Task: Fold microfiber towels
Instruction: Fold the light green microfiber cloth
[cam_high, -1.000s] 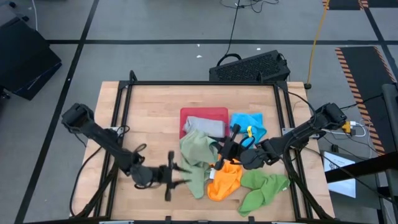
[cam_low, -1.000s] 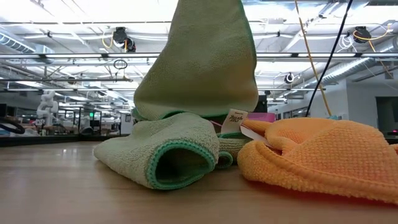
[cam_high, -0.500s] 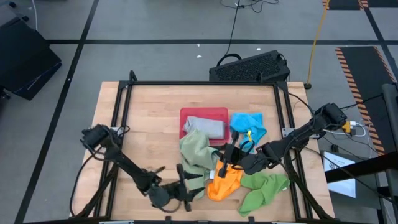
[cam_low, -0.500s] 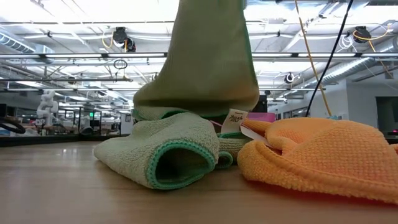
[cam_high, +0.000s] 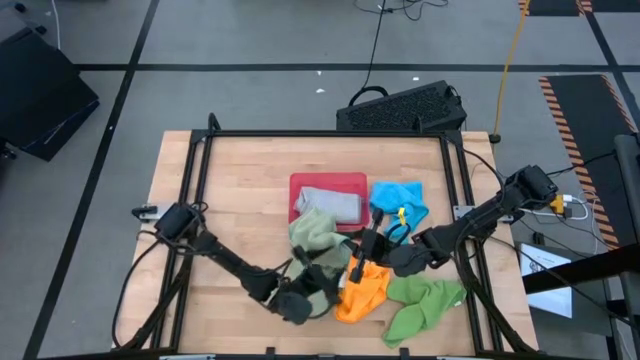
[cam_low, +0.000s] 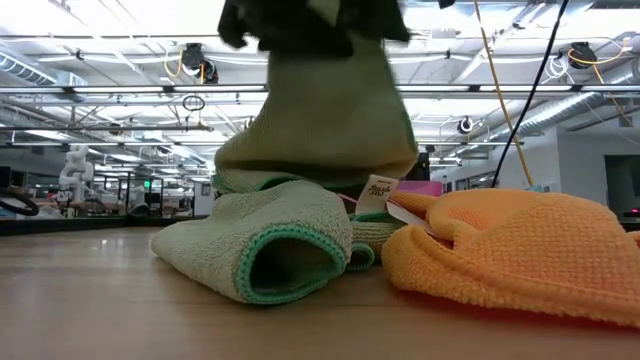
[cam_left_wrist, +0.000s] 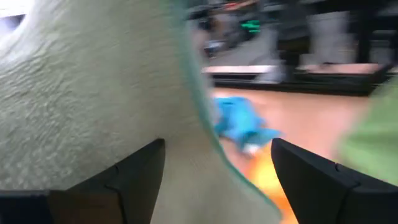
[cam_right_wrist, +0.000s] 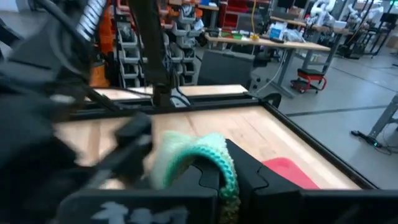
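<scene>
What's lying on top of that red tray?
A grey-blue towel lies on the red tray, and a sage green towel drapes over its near edge. Whatever lies beneath them is hidden.

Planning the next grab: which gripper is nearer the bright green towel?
Right. The right gripper sits just beside the bright green towel, across the orange towel; the left gripper is farther off, over the sage green towel.

The wooden counter (cam_high: 230, 190) carries a red tray (cam_high: 345, 183), a bright blue towel (cam_high: 400, 196), an orange towel (cam_high: 362, 292), a bright green towel (cam_high: 420, 305) and a sage green towel (cam_high: 315, 235).
</scene>
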